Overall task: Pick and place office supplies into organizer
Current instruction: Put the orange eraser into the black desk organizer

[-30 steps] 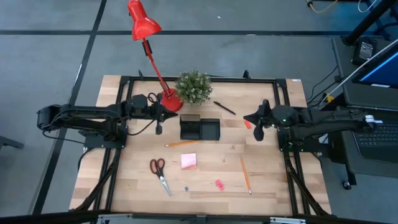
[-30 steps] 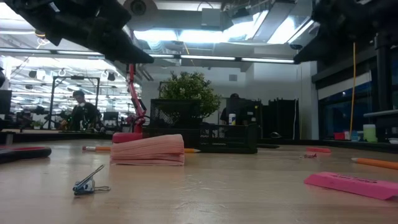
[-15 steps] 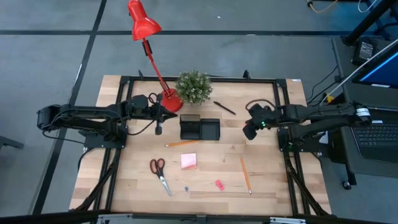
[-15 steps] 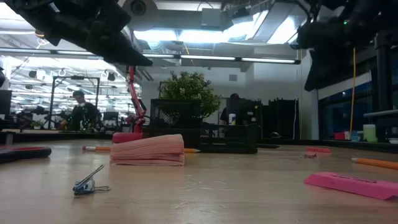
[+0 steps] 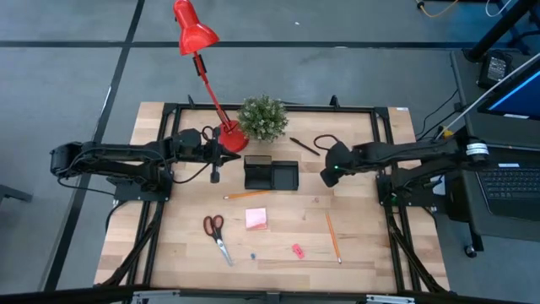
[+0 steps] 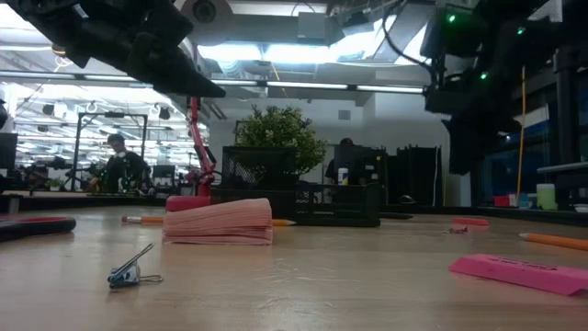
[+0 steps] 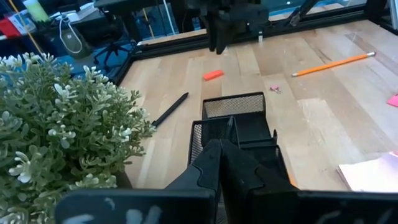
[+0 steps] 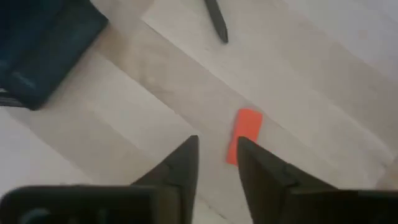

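The black mesh organizer (image 5: pixel 272 175) stands mid-table, in front of the plant. My right gripper (image 8: pixel 217 146) hovers open just right of the organizer, fingers pointing down, with a small red piece (image 8: pixel 244 134) on the wood just beyond its fingertips. In the high view my right gripper (image 5: pixel 331 173) covers that piece. My left gripper (image 7: pixel 225 152) is shut on nothing, level, left of the organizer (image 7: pixel 239 124). Lying flat on the table are the red-handled scissors (image 5: pixel 216 236), a pink sticky pad (image 5: pixel 256 219), two orange pencils (image 5: pixel 246 194) (image 5: pixel 332 236), a black pen (image 5: pixel 305 146) and a pink bit (image 5: pixel 297 250).
The red lamp's base (image 5: pixel 232 138) and the green plant (image 5: pixel 262 118) stand behind the organizer. A small blue clip (image 6: pixel 129 269) lies near the front edge. Black frame rails (image 5: pixel 384 169) run along the table's sides. Bare wood shows between the sticky pad and the right pencil.
My right gripper has travelled toward the table's left edge and come down, ending over the small red piece beside the organizer. My left arm and all the supplies have kept still.
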`<state>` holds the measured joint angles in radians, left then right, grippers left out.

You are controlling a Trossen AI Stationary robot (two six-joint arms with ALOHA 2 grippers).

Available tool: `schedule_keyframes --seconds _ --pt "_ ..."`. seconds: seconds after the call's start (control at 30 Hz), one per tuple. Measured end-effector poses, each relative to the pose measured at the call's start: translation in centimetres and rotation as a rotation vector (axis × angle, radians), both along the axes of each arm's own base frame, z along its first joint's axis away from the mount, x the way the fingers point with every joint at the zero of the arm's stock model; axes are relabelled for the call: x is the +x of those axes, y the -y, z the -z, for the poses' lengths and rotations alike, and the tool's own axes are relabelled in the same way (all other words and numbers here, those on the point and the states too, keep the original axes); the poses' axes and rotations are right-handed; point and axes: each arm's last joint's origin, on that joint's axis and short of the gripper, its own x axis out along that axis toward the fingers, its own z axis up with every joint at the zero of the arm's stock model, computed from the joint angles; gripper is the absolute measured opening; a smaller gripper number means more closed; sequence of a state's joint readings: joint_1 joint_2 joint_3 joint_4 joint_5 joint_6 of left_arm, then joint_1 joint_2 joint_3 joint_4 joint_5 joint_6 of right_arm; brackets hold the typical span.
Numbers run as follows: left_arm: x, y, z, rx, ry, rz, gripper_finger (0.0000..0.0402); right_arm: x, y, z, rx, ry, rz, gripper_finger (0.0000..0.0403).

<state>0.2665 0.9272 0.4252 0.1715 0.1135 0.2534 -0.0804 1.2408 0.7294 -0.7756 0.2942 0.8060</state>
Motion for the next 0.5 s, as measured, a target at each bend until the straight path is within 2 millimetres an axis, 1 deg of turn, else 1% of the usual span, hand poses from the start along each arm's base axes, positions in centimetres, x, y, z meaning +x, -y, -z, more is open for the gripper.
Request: schedule_keyframes --seconds 0.13,0.23,0.5 --pt "0.0 0.0 0.1 -0.006 -0.007 -0.001 0.0003 0.2 0.3 0.6 0.003 -0.033 0.016 0.0171" --pt "-0.1 0.0 0.2 -0.012 -0.018 -0.003 0.0001 0.3 0.7 0.8 0.004 -0.044 0.03 0.0195" --pt "-0.1 0.0 0.2 -0.032 -0.022 -0.009 0.0001 0.2 1.6 0.9 0.025 -0.038 0.075 0.0222"
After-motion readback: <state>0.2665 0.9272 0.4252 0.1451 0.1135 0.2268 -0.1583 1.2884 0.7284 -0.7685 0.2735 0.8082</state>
